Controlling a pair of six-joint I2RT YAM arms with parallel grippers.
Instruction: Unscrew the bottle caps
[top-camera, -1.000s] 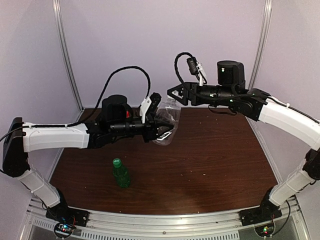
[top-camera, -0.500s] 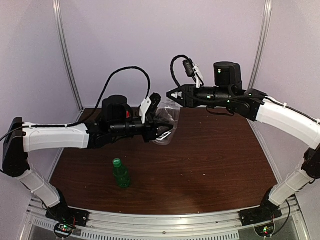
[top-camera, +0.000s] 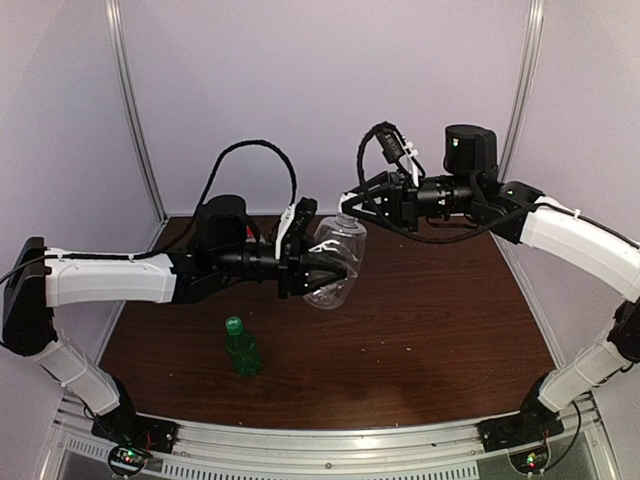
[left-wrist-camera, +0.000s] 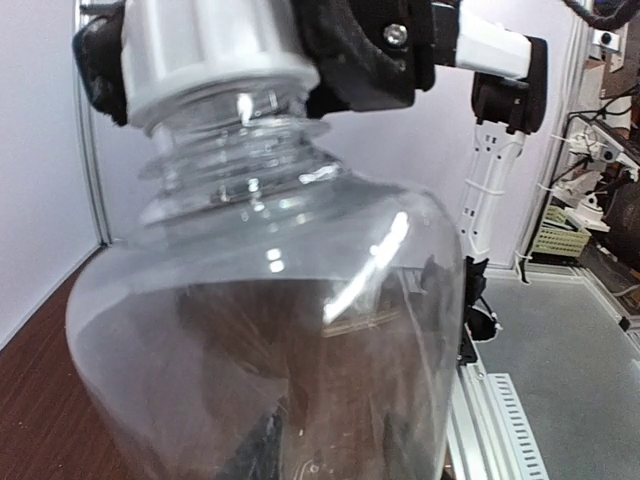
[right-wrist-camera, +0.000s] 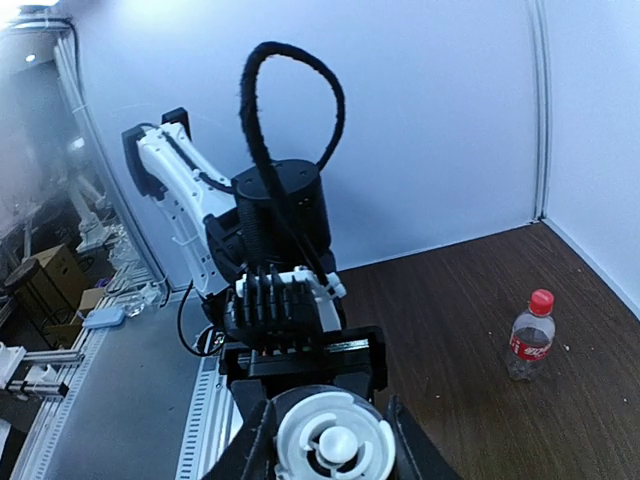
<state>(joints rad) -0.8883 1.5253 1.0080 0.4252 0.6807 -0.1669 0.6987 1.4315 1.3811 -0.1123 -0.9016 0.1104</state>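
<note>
My left gripper (top-camera: 320, 270) holds the wide clear rounded bottle (top-camera: 338, 262) up above the table, shut on its body. In the left wrist view the bottle (left-wrist-camera: 270, 330) fills the frame, and that gripper's dark fingers (left-wrist-camera: 258, 452) show through its lower part. My right gripper (top-camera: 350, 207) is shut on the bottle's white cap (right-wrist-camera: 333, 440), one finger (right-wrist-camera: 256, 447) on each side. The same white cap (left-wrist-camera: 205, 50) shows at the top of the left wrist view. A green bottle (top-camera: 242, 350) with a green cap (top-camera: 234, 325) stands upright near the front left.
A small clear bottle with a red label (right-wrist-camera: 529, 342) and a red cap (right-wrist-camera: 541, 299) stands upright on the brown table (top-camera: 440, 320) near the back wall. A metal rail (top-camera: 330, 440) runs along the near edge. Pale walls enclose the back and sides.
My right gripper has gone from open to shut and now sits on the white cap. My left gripper has carried the clear bottle slightly toward the front. The green bottle has not moved.
</note>
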